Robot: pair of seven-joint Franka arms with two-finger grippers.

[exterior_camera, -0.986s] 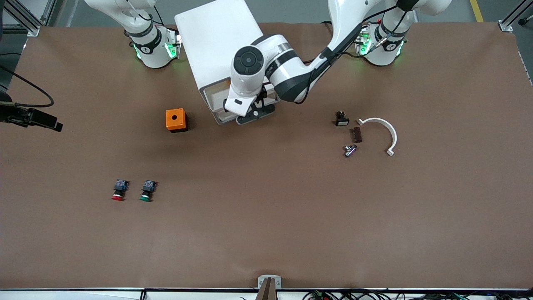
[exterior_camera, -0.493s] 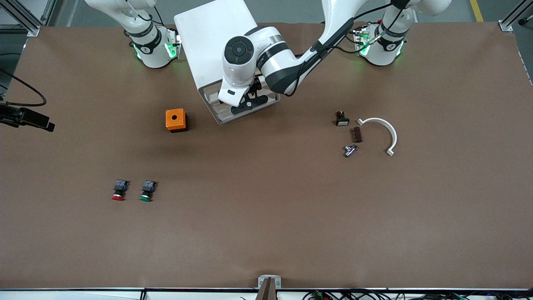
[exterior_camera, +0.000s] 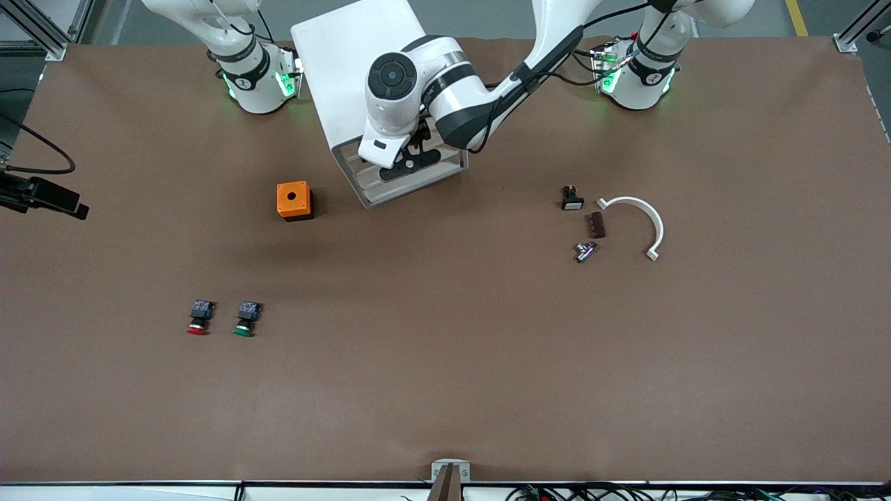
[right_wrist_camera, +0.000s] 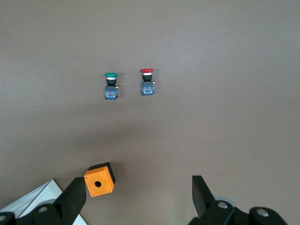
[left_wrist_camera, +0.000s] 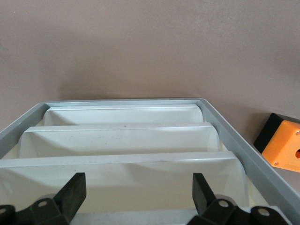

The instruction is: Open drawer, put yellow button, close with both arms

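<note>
The white cabinet (exterior_camera: 348, 62) stands between the arms' bases, its drawer fronts facing the front camera. My left gripper (exterior_camera: 411, 163) hangs open and empty just in front of those fronts. In the left wrist view my left gripper (left_wrist_camera: 138, 178) has its fingers spread wide. The cream fronts sit stepped inside the grey frame (left_wrist_camera: 234, 136), and the uppermost drawer (left_wrist_camera: 140, 218) shows as a strip at the fingers' level. All fronts look pushed in. The yellow button is hidden. My right gripper (right_wrist_camera: 138, 187) is open and empty, high over the table, and shows at the left edge of the front view.
An orange cube with a hole (exterior_camera: 293, 200) sits beside the cabinet, toward the right arm's end. A red-capped button (exterior_camera: 198, 318) and a green-capped button (exterior_camera: 245, 319) lie nearer the front camera. Small dark parts (exterior_camera: 572, 198) and a white curved piece (exterior_camera: 647, 207) lie toward the left arm's end.
My left gripper has moved in over the cabinet's front, toward the arms' bases.
</note>
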